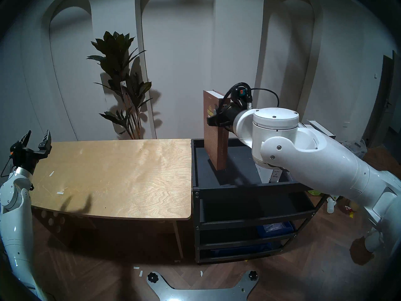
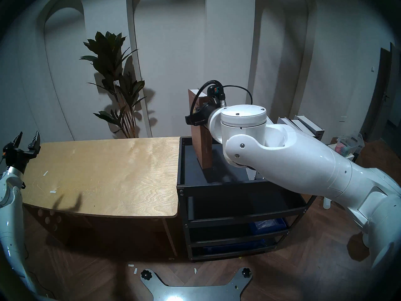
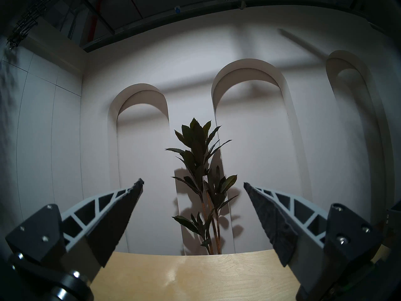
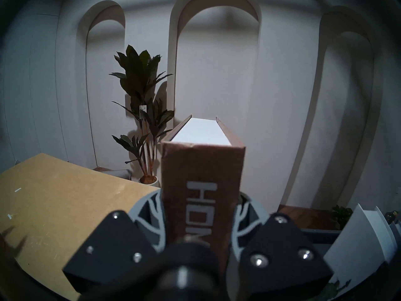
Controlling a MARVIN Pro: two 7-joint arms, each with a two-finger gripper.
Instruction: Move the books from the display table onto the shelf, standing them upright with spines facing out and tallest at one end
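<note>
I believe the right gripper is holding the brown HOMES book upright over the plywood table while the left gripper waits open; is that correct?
Not quite: the head views show the brown HOMES book, clamped upright by the right gripper, over the black cart, not the plywood table. The left gripper does wait open.

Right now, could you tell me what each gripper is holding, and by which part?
The right gripper clamps the brown HOMES book upright across its spine. The left gripper holds nothing, its jaws apart.

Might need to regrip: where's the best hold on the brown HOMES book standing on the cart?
Probably the spine edge of the brown HOMES book, about mid-height, from the robot's side. It stands upright, spine toward the robot, both covers exposed; the right claw already pinches it there.
</note>
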